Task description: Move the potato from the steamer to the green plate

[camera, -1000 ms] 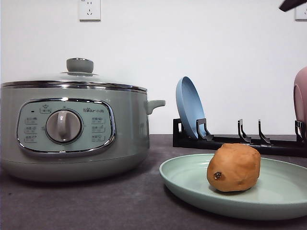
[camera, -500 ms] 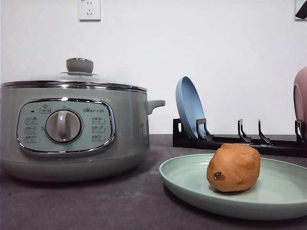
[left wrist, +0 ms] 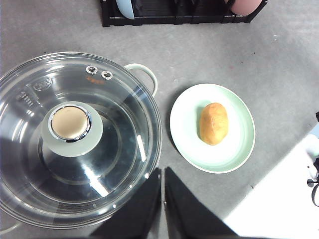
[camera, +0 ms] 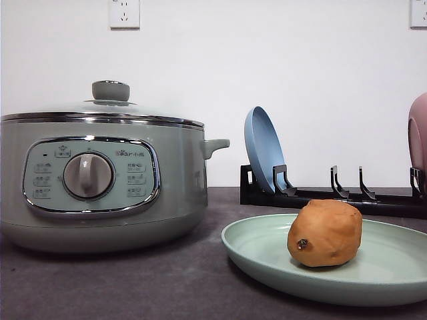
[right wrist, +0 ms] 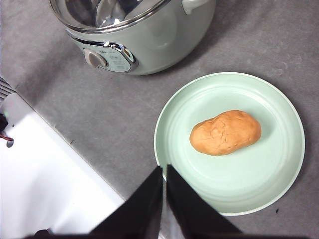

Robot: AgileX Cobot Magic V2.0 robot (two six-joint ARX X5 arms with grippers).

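Note:
The orange-brown potato (camera: 325, 233) lies on the pale green plate (camera: 267, 257) at the front right of the table; it also shows as potato (left wrist: 214, 123) on plate (left wrist: 187, 134) and potato (right wrist: 225, 132) on plate (right wrist: 259, 191). The sage-green steamer (camera: 180, 187) stands to the left with its glass lid (left wrist: 124, 144) on. High above the steamer, my left gripper (left wrist: 163, 199) is shut and holds nothing. High above the plate's near edge, my right gripper (right wrist: 164, 199) is shut too, with nothing in it.
A black dish rack (camera: 347, 195) stands at the back right with a blue plate (camera: 263, 150) upright in it and a pink dish (camera: 418, 137) at its right end. White table edging (right wrist: 45, 174) runs along the front.
A dark arm tip at the top right of the front view moved right and left the picture. The potato, plate and steamer have not moved.

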